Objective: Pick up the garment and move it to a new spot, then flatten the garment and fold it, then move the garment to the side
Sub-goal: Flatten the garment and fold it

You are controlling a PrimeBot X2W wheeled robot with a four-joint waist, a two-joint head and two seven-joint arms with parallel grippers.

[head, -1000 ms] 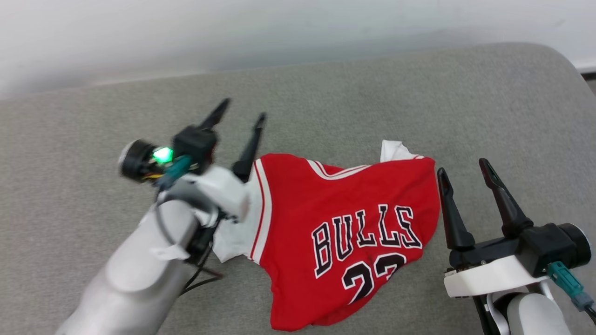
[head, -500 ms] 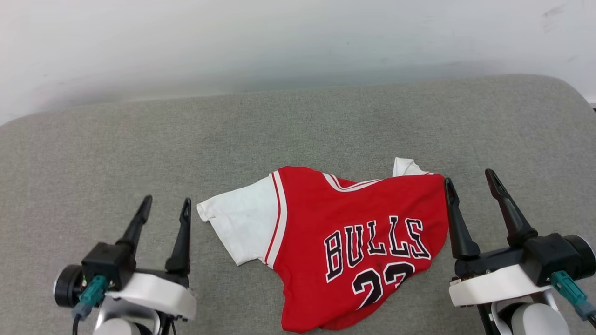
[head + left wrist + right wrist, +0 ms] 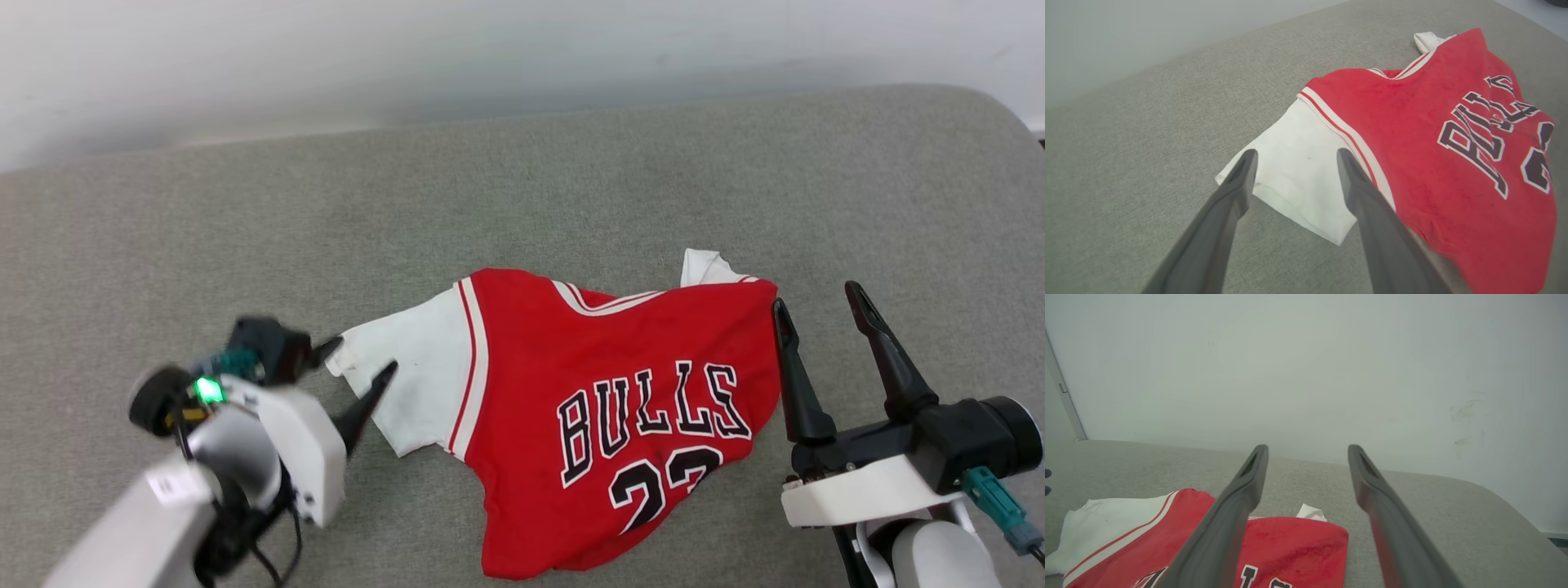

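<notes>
The garment [image 3: 604,392] is a red shirt with black "BULLS" lettering and a 23, lying crumpled on the grey cushion. Its white sleeve [image 3: 416,380] spreads to the left, and a small white piece [image 3: 702,265] sticks out at the far edge. My left gripper [image 3: 362,358] is open and points right, with its fingertips at the sleeve's left edge. In the left wrist view the left gripper [image 3: 1296,154] straddles the sleeve [image 3: 1298,175] with nothing held. My right gripper [image 3: 815,296] stands open just right of the shirt's right edge. The right wrist view has the right gripper [image 3: 1308,449] above the garment [image 3: 1290,547].
The grey fabric surface [image 3: 571,188] stretches wide to the left and behind the shirt. It ends at a white wall [image 3: 490,49] at the back and rounds off at the far right corner [image 3: 992,110].
Half a second ago my left gripper stood upright at the lower left. It has since swung right, bringing its fingertips to the white sleeve. The head camera shifted a little. The right gripper kept its place.
</notes>
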